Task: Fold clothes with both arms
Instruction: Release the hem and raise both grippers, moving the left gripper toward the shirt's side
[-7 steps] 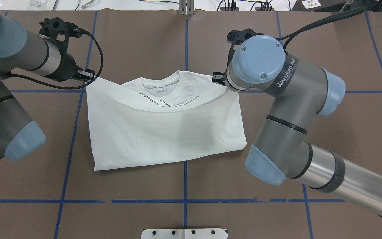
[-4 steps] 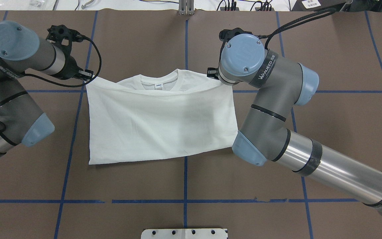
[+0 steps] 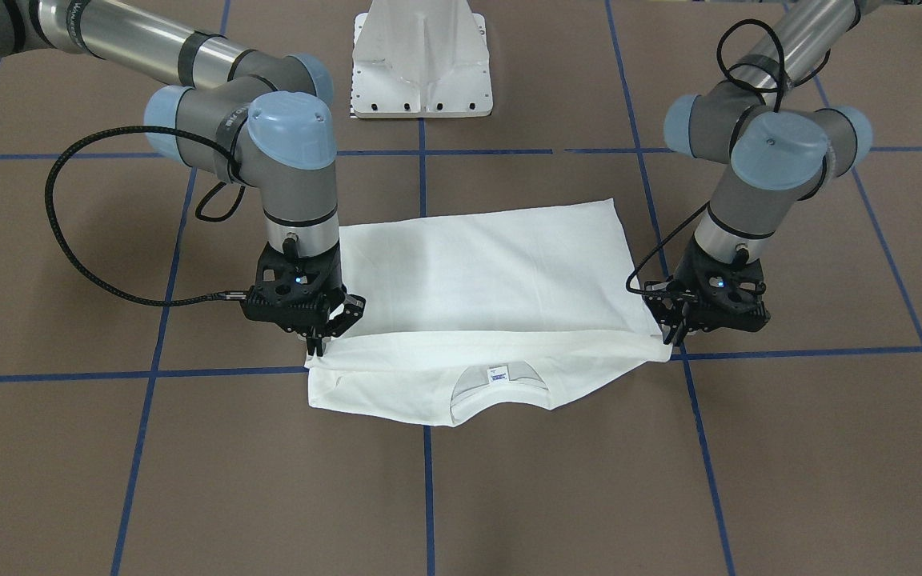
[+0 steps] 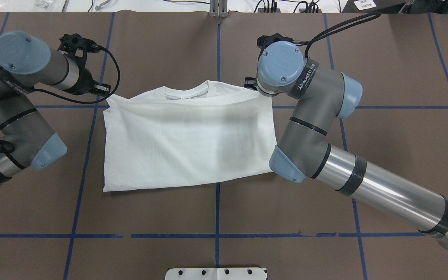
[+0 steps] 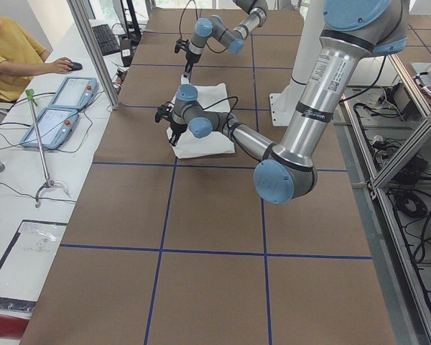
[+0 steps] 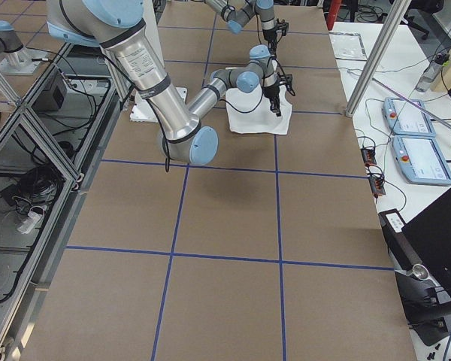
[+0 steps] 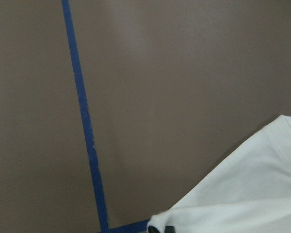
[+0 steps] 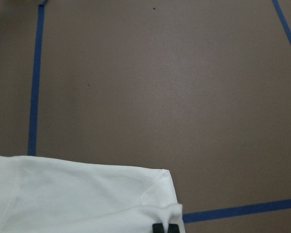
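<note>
folded t-shirt (image 4: 185, 144) on the counter (image 4: 216, 217). seen from overhead, left end effector (image 4: 104, 90) pinches its 10 o'clock corner, right end effector (image 4: 251, 84) its 1 o'clock.

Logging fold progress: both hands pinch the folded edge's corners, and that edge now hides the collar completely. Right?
Not quite. The collar is not hidden: in the front-facing view it shows beyond the folded edge. The left hand and right hand do pinch the corners of the shirt at that edge.
</note>
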